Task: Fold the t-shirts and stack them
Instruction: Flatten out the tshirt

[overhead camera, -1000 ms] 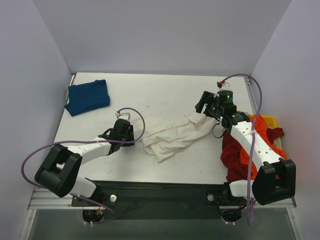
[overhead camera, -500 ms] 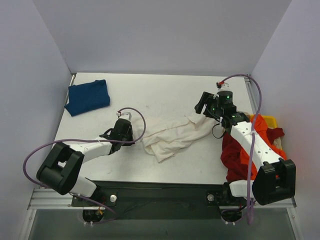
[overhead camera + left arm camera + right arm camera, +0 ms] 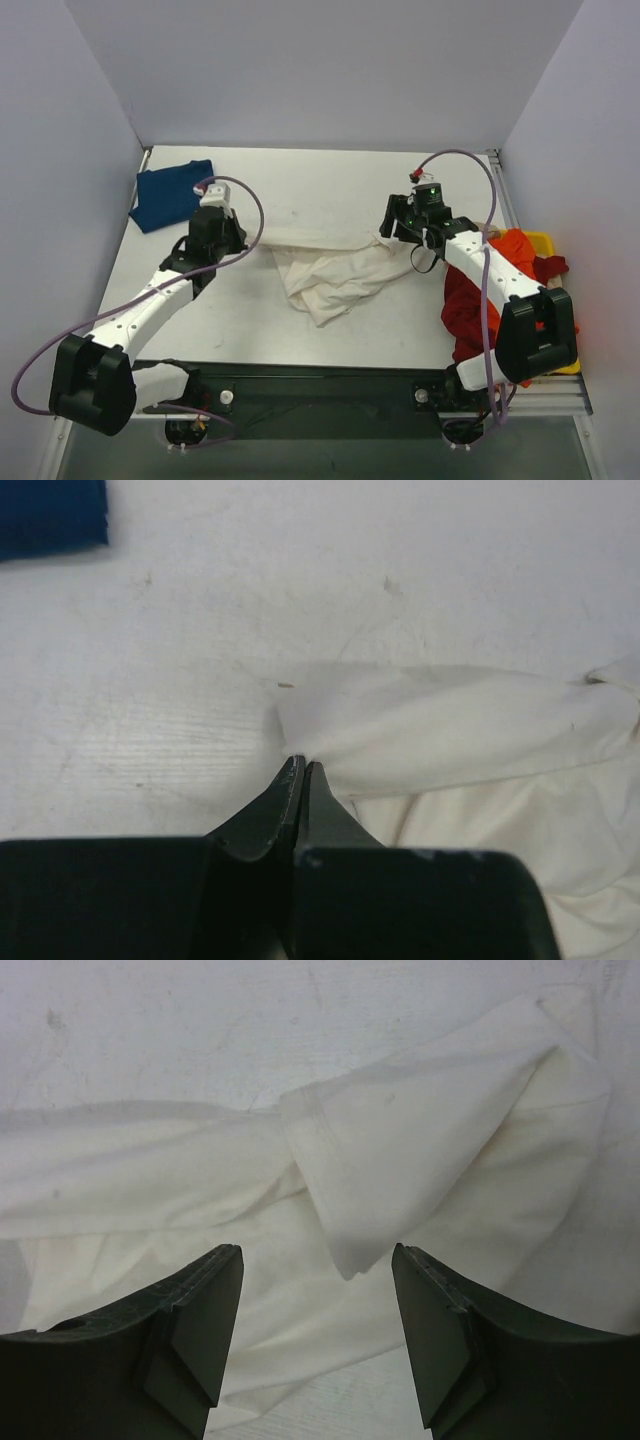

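Left tool (image 3: 300,775), gripping the shirt (image 3: 450,730), is now further up-left, spreading it; the wide right tool (image 3: 315,1265) should pinch the sleeve (image 3: 335,1185) next

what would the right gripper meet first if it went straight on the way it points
The cream t-shirt: the open right gripper points at a hemmed edge of it, which lies straight ahead between its jaws. How close the cloth is, the wrist view does not show.
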